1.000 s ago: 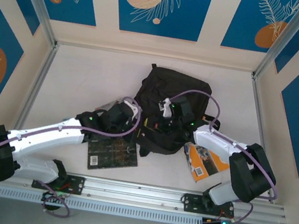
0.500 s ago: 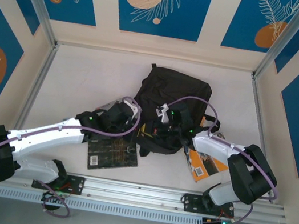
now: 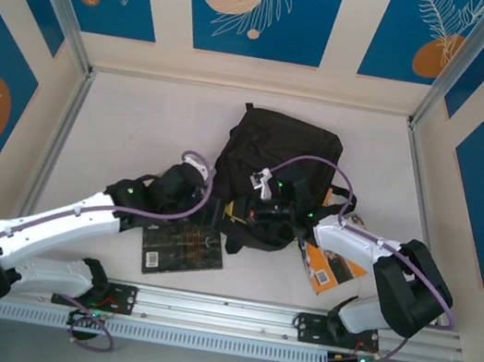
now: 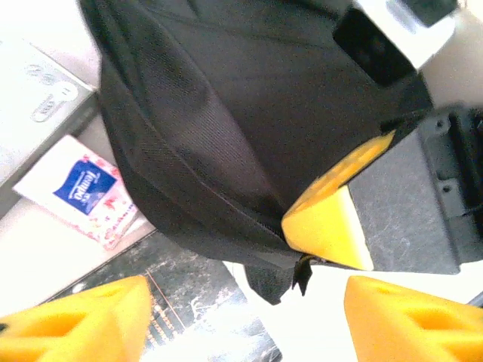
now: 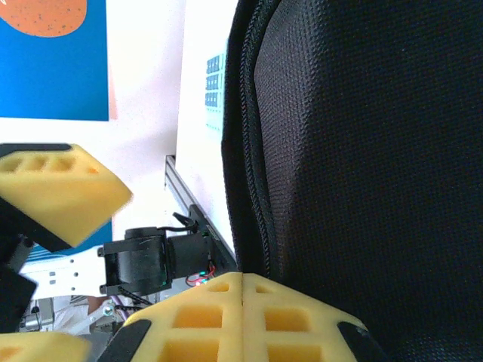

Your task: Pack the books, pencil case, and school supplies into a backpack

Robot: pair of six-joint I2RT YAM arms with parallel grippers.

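With left pincer (image 4: 245, 290) released and right pincer (image 5: 241, 290) clenched by the backpack (image 3: 280, 150) edge, the limp fabric may sag shut, blocking the black book (image 3: 181, 247).

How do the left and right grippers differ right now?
The left gripper is open, fingers wide apart; the right gripper is shut, pads pressed together. The left gripper holds nothing, by the black book; the right gripper pinches the edge of the backpack. Both have yellow foam pads.

Seemingly "Tempo" on the clear blue-printed packet (image 4: 83, 197).
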